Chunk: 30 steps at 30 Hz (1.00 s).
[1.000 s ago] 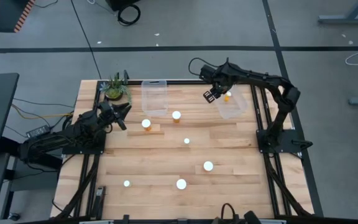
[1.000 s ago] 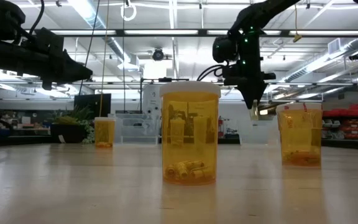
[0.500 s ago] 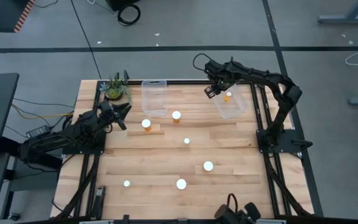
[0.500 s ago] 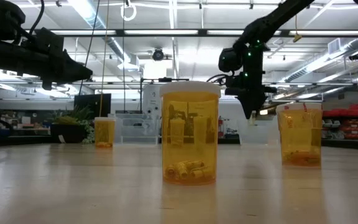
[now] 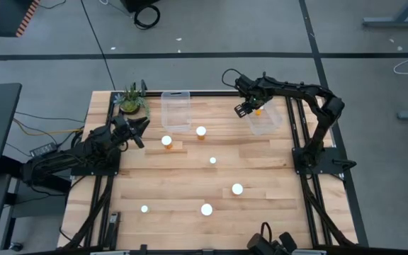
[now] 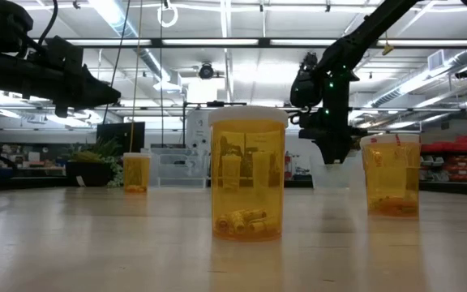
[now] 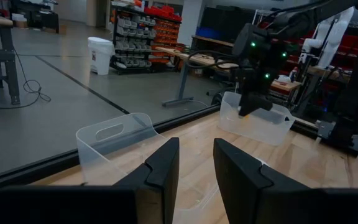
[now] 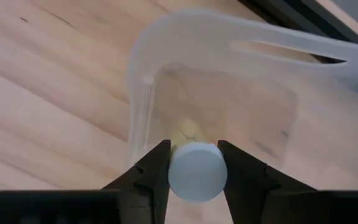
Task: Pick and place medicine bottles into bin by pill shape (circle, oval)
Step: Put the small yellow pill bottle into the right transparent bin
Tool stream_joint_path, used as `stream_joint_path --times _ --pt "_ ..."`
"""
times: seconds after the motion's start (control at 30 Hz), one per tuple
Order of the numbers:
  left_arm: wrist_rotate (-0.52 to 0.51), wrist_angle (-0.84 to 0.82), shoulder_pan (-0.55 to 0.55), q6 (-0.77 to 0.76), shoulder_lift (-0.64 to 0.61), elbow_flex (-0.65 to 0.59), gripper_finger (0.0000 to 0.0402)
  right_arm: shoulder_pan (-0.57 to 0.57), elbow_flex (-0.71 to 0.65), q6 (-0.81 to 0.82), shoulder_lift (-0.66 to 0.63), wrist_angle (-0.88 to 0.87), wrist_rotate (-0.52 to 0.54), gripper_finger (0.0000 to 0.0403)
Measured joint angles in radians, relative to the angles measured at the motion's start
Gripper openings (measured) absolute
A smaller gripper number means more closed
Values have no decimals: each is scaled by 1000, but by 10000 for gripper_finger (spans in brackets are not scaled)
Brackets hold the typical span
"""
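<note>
**Right gripper holds a bottle over the right bin; six bottles left on the worktop**

Left arm waits at the left side of the worktop (image 5: 190,212), beside the plant (image 5: 131,98). Left gripper (image 5: 137,132) is part open and holds nothing; the left wrist view shows its fingers slightly apart with nothing between them.

Left bin (image 5: 176,110) stands near the back edge, just right of the plant. It looks empty from above, though clear plastic makes this hard to confirm.

Six bottles stand loose on the worktop, white caps up: one (image 5: 166,141) in front of the left bin, one (image 5: 201,131) just right of it, a small one (image 5: 213,161) mid-worktop, one (image 5: 237,189) further forward, and two near the front edge (image 5: 144,209) (image 5: 206,209). None is sorted yet.

Right gripper (image 5: 242,108) hangs at the left rim of the right bin (image 5: 266,122), at the back right. Right wrist view: its fingers (image 8: 151,171) are clamped either side of a held bottle (image 8: 196,171), cap toward the camera, with the bin directly below. The bottle is not released yet.

I cannot tell whether the right bin already holds anything. Pill shapes are not readable from above.

Progress: early. One bottle is about to be dropped; six remain to pick and sort.
</note>
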Motion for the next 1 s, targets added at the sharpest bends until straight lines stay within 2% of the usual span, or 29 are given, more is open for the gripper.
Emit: stream_joint_path --times 0.33,0.47,0.67,1.0 --pt "0 0 0 0 0 0 107 -5 6 -1 0 -6 0 178" --pt "0 0 0 0 0 0 107 -5 46 -8 0 -27 0 182" --pt "0 0 0 0 0 0 107 0 140 -1 0 -149 0 182" --pt "0 0 0 0 0 0 107 141 292 3 -1 -230 19 182"
